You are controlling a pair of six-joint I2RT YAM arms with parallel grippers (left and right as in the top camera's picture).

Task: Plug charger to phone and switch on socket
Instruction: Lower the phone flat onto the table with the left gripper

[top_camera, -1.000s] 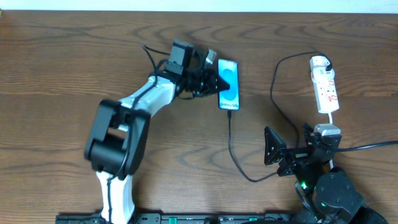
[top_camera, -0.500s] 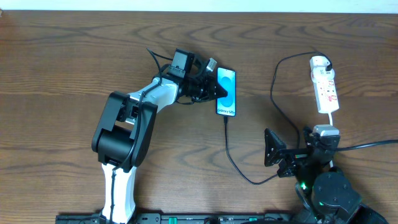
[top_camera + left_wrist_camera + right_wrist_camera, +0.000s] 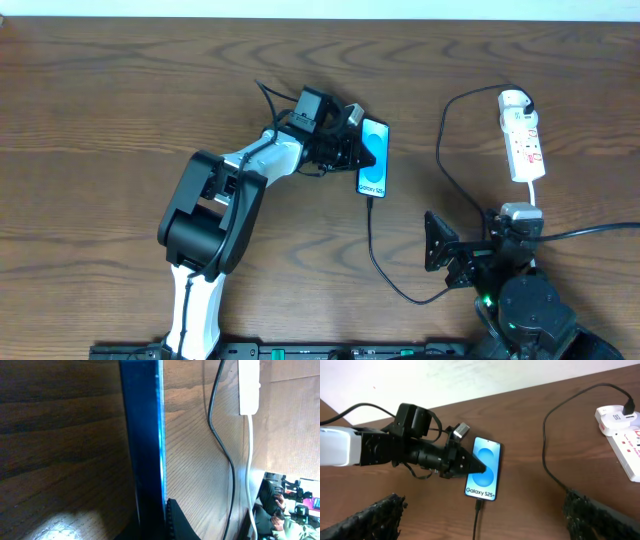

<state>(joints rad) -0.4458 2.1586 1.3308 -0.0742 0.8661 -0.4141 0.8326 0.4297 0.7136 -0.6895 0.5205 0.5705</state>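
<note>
Tabletop (image 3: 110,90) of dark wood is filling the overhead view, its far edge running along a pale wall (image 3: 320,8) at the top. The phone (image 3: 373,158), screen up and glowing blue, is held in the left gripper near the middle, a little toward the far side, its long sides tilting slightly off square.

The left gripper (image 3: 352,150) is reaching in from the left with its jaws closed on the phone's left edge. One fingertip is sitting over the left part of the screen.

The charger (image 3: 370,225) is meeting the phone's near end. Its thin black cable is curving near and right, passing the right gripper (image 3: 468,240), then climbing in a tall loop to a white plug (image 3: 512,99) at the far end of the power strip (image 3: 525,145).

The strip is lying at the far right, close to the far edge and well apart from the phone, with the cable loop between them. Its thick white cord (image 3: 533,192) is trailing near, toward the right arm (image 3: 525,305). The right gripper is hovering at the near right, jaws spread wide and gripping nothing.

Bare wood is lying open across the whole left side and along the far edge.

Compared with a second ago, the phone is sitting nearer and slightly further right, with its tilt changed. The left arm (image 3: 215,215) is sitting further right too. The right gripper and the strip are sitting where they were.
</note>
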